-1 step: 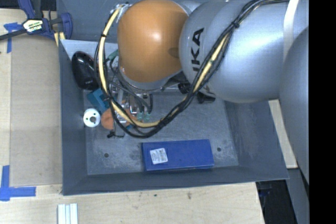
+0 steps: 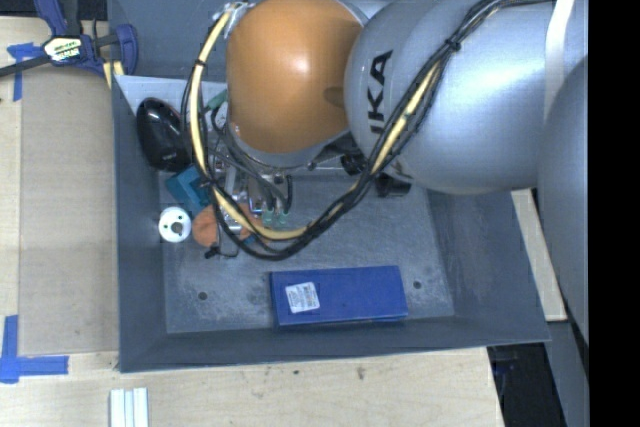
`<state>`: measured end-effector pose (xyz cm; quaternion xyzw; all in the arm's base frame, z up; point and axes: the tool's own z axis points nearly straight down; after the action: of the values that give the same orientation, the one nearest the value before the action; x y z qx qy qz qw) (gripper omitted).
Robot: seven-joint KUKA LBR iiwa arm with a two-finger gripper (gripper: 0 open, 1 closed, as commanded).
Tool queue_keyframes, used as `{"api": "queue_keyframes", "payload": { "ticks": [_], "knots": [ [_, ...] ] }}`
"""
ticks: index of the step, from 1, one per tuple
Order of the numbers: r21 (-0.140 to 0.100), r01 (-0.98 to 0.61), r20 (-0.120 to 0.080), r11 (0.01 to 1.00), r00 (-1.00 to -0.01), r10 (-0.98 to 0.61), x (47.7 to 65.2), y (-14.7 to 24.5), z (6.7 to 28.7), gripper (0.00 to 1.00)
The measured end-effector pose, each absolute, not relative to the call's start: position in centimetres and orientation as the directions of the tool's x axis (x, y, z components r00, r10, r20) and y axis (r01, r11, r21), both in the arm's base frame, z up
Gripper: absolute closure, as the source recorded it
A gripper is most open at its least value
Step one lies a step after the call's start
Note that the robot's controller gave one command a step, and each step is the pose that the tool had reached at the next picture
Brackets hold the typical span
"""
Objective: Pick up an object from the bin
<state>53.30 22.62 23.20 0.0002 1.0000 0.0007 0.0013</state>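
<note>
Camera view: gripper (image 2: 250,200) low over the left part of the bin (image 2: 132,300).
It hangs under the arm's orange cover, and I cannot tell whether it is spread or clamped. The nearest things lie just to its left: a teal block (image 2: 187,186), an orange lump (image 2: 205,228) and a white ring (image 2: 174,225), with a black mouse (image 2: 160,131) above them. I'd guess the pick lies that way. A blue box (image 2: 338,295) sits lower, its long axis across the frame.

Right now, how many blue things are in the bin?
2: a flat blue box at the view's bottom, and a small teal-blue block at left. The arm may hide more.
</note>
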Motion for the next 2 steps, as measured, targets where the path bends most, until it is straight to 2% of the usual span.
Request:
{"api": "queue_keyframes", "payload": {
  "ticks": [1,2],
  "knots": [
    [0.002,-0.044,-0.008,0.999,-0.999,-0.044,55.9,19.7,16.7,0.00],
    [-0.001,-0.040,0.001,0.999,-0.999,-0.040,58.6,14.2,16.0,0.00]
  ]
}}
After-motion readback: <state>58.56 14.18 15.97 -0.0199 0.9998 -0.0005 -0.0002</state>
